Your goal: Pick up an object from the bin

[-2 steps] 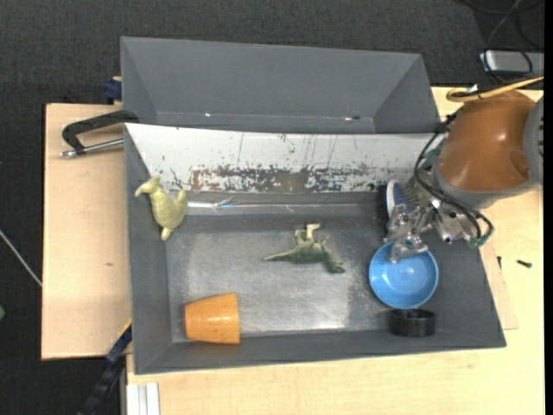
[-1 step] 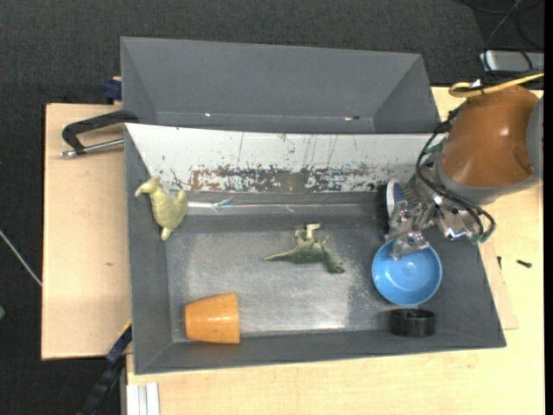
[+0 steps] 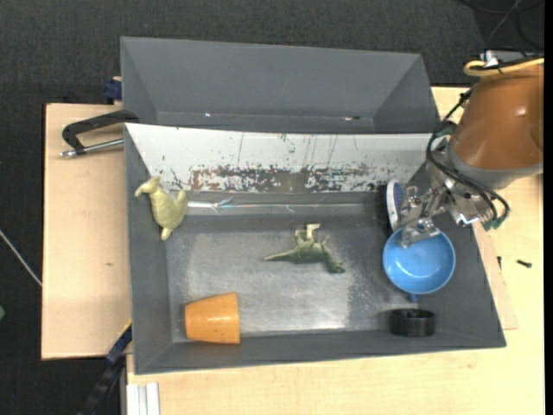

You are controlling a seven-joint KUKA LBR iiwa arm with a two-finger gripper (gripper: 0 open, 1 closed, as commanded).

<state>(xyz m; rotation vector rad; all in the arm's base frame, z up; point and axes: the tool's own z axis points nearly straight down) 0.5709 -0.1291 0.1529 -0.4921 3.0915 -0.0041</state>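
Nearest the camera, along the bin's [image 3: 302, 346] front wall, an orange cup [image 3: 212, 318] is lying on its side at the left, and a small black ring [image 3: 410, 322] is sitting at the right. Just beyond the ring a blue bowl [image 3: 423, 266] is standing upright near the right wall. I am hanging my gripper [image 3: 418, 228] over its far rim, so I am judging this bowl to be the thing to take.

I cannot tell how far the gripper is standing open, and I am seeing nothing held in it. To do this step well, I should be coming straight down so the thin rim ends up inside the grasp, closing firmly before lifting, since a bowl taken by one edge is likely to tip.

Farther in, a green dinosaur [image 3: 307, 251] is lying mid-floor, well apart. A yellowish toy animal [image 3: 164, 206] is leaning at the far left corner.

My arm is reaching in from the right, its orange cover [image 3: 505, 124] hanging above the bin's far right corner, the wrist pointing down and leftward.
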